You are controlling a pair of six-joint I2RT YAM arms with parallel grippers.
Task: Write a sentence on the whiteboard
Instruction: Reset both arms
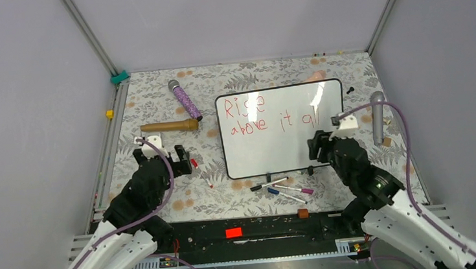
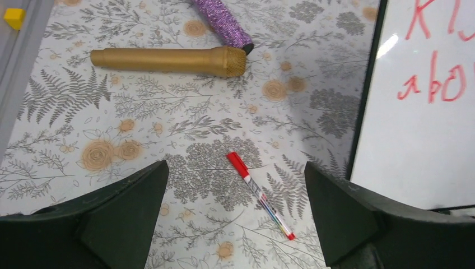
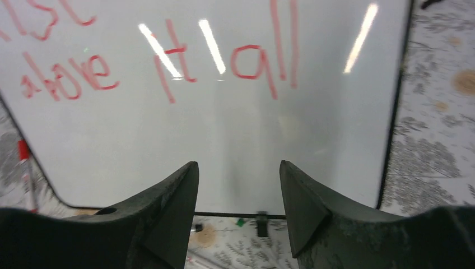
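The whiteboard (image 1: 276, 154) lay flat right of the table's middle, the sentence (image 1: 266, 114) in red across its far half. It looked light, stiff and slick-faced, so I'd take it by the black rim. The left gripper (image 1: 182, 162) and right gripper (image 1: 317, 146) stood spread, holding nothing.

Red marker words stand on the whiteboard (image 1: 276, 154). The sentence (image 1: 266, 116) is written by hand in two lines. The top line says "Rise". The line under it says "above it all". In the right wrist view, "above it all" sits ahead of the right fingers (image 3: 168, 224), with "all" past the gap between them. In the left wrist view, only "abo" and part of "Ri" show, ahead and to the right of the left fingers (image 2: 123, 213).
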